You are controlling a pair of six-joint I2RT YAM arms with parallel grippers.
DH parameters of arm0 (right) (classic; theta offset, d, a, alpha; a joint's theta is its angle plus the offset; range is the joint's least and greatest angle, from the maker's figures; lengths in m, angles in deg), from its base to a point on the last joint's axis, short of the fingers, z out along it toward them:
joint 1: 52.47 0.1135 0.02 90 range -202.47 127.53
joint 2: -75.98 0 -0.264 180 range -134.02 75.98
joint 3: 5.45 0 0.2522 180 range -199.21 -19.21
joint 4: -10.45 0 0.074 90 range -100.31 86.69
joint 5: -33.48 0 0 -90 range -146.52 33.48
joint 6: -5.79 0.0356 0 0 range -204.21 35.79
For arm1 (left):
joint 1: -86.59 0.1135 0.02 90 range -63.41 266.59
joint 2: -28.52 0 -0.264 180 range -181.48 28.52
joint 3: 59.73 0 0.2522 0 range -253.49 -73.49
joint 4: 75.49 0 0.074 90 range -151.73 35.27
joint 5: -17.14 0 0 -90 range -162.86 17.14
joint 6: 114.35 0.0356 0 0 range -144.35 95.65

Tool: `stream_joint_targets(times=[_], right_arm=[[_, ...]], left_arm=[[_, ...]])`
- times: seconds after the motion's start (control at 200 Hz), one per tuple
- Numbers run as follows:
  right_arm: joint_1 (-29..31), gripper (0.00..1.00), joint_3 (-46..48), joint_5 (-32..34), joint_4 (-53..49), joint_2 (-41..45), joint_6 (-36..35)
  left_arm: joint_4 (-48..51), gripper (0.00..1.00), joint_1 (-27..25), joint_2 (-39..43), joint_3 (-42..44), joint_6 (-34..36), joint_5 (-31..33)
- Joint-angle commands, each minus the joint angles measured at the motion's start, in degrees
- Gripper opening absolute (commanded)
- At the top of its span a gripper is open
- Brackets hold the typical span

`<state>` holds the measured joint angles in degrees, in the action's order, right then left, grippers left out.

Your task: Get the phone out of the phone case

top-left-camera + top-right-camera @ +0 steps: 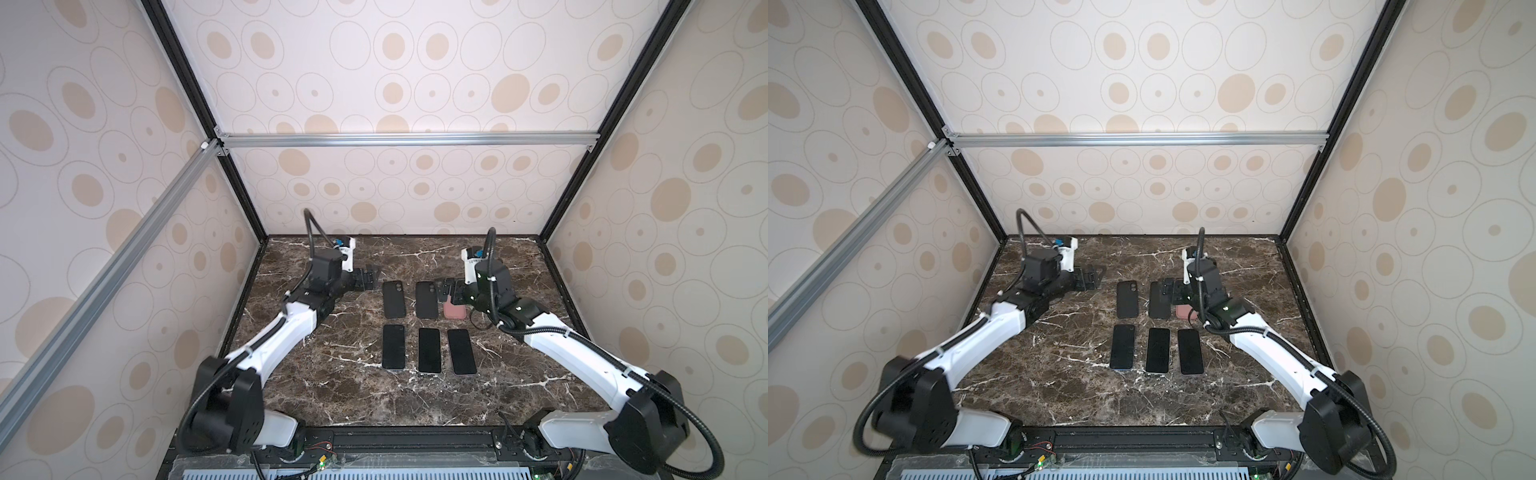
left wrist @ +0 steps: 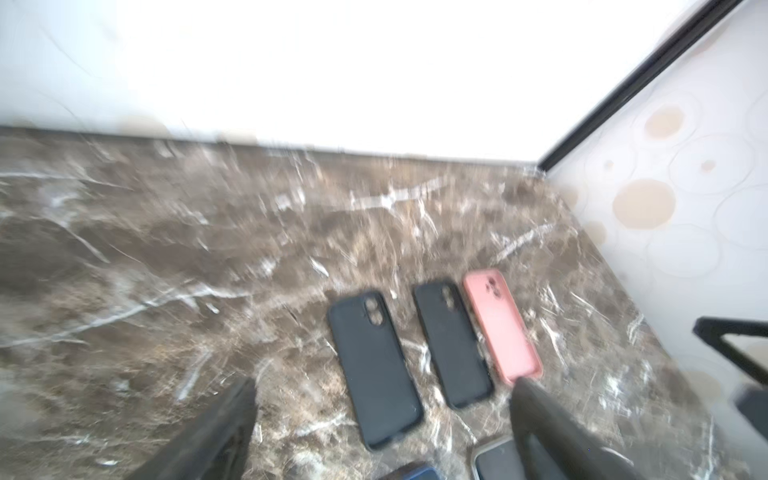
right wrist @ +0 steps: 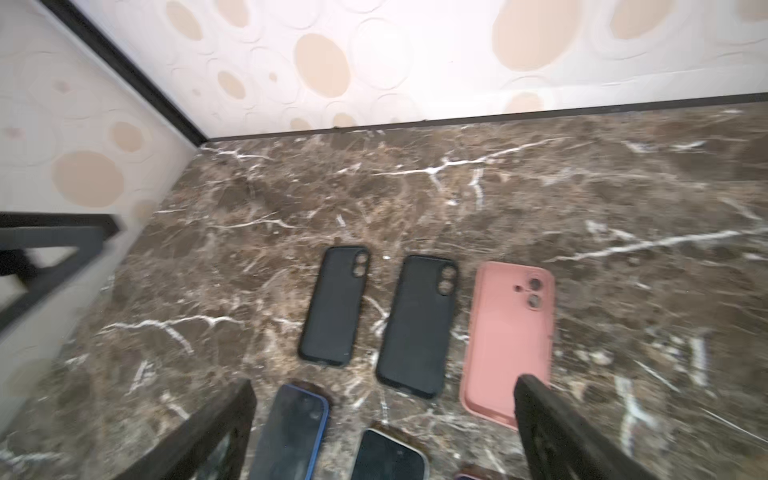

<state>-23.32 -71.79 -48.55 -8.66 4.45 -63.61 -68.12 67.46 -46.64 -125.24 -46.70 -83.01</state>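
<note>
Three dark phones (image 1: 393,346) (image 1: 429,350) (image 1: 461,351) lying screen-up in the near row of the marble table (image 1: 415,399), two black cases (image 3: 334,307) (image 3: 417,324) and a pink case (image 3: 507,332) lying just behind, left gripper (image 1: 371,277) and right gripper (image 1: 445,291) gaping, grasping nothing.

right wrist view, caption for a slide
Open right gripper near the pink case, two black cases beside it on marble table.

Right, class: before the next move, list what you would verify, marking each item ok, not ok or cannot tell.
1. Left gripper open and empty: ok.
2. Right gripper open and empty: ok.
3. Pink case flat, no phone inside: ok.
4. Left black case and middle black case flat, apart: ok.
5. Left phone, middle phone, right phone bare in the near row: ok.
6. Right gripper clear of pink case: cannot tell.
</note>
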Motion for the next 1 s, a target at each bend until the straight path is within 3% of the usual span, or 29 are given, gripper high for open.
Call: stream_joint_targets(times=[0.0, 0.18, 0.27, 0.41, 0.455, 0.515, 0.58, 0.625, 0.675, 0.755, 0.805, 0.875, 0.99], right_arm=[[-2.72, 0.98, 8.20, 15.60, 7.19, 1.83, -7.27], [-12.29, 1.00, 17.56, 17.52, 15.66, 2.19, -21.20], [-17.55, 1.00, 21.89, 12.96, 22.07, -0.64, -23.18], [-23.67, 1.00, 27.40, 1.85, 40.31, -8.07, -22.74], [-24.05, 1.00, 26.69, -0.42, 40.81, -8.64, -23.29], [-25.78, 1.00, 26.21, -5.56, 42.48, -10.73, -22.73], [-26.09, 1.00, 27.99, -5.29, 48.85, -15.68, -22.47], [-26.18, 1.00, 29.60, -5.59, 57.49, -18.70, -22.28], [-26.43, 1.00, 27.27, -5.92, 47.25, -16.01, -22.13], [-26.91, 1.00, 28.91, -6.70, 54.51, -17.90, -22.02], [-26.86, 1.00, 27.52, -6.73, 47.87, -16.02, -22.02], [-26.93, 1.00, 28.99, -6.73, 53.92, -17.66, -22.13], [-26.91, 1.00, 28.07, -6.76, 50.24, -16.54, -22.11]], left_arm=[[-16.45, 0.99, 0.55, 6.85, 14.02, 6.81, 17.34], [-49.28, 0.99, 0.77, 14.83, 41.75, 29.08, 29.53], [-55.13, 0.99, 1.77, 11.23, 46.05, 30.25, 35.22], [-68.56, 0.99, 4.04, 0.35, 47.23, 32.94, 30.47], [-76.38, 0.99, 5.64, -4.20, 47.26, 33.05, 28.44], [-83.08, 0.99, 9.44, -11.52, 46.57, 29.10, 24.13], [-90.32, 0.99, 13.30, -17.78, 46.75, 25.54, 21.90], [-83.78, 0.99, 14.25, -15.20, 45.39, 24.51, 19.07], [-76.17, 0.99, 14.95, -14.85, 41.90, 25.35, 14.21], [-67.92, 0.99, 17.20, -14.97, 37.63, 20.73, 18.31], [-72.46, 0.99, 17.47, -15.68, 39.20, 20.86, 18.01], [-70.88, 0.99, 17.37, -15.03, 38.99, 20.68, 18.39], [-71.60, 0.99, 17.30, -15.33, 38.98, 21.09, 18.16]])
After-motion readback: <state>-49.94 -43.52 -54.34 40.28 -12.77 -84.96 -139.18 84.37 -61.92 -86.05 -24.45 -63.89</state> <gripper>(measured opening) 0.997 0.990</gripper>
